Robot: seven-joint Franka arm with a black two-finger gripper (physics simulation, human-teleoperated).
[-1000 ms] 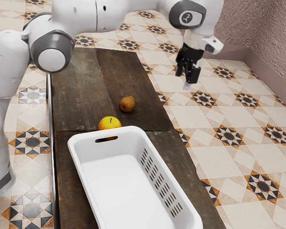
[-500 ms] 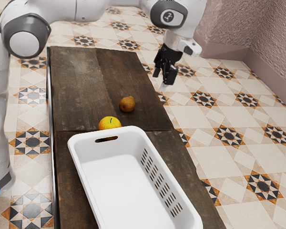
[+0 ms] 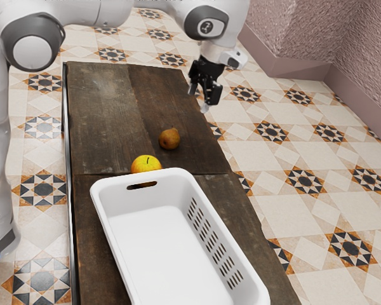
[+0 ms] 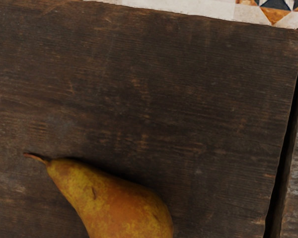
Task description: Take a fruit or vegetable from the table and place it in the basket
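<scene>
Place appears homelike: star-patterned tile floor [image 3: 317, 152], dark plank table [image 3: 101, 114], rough pinkish wall [image 3: 362, 38] at exterior view's far right.

1. Table [image 3: 105, 121]: dark, worn wooden planks; a seam [image 3: 209, 173] crosses between its long edges.
2. Floor [image 3: 327, 213]: cream tiles, black-and-orange stars, beyond both long edges.
3. Walls [image 3: 362, 38]: rough, pinkish, above a mauve baseboard [image 3: 362, 104].

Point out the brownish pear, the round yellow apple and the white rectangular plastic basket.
Brownish pear [image 4: 121, 206]: wrist view, rounded body.
Yellow apple [image 3: 145, 166]: exterior view, upper side.
White basket [image 3: 147, 196]: exterior view, inner end wall.
</scene>
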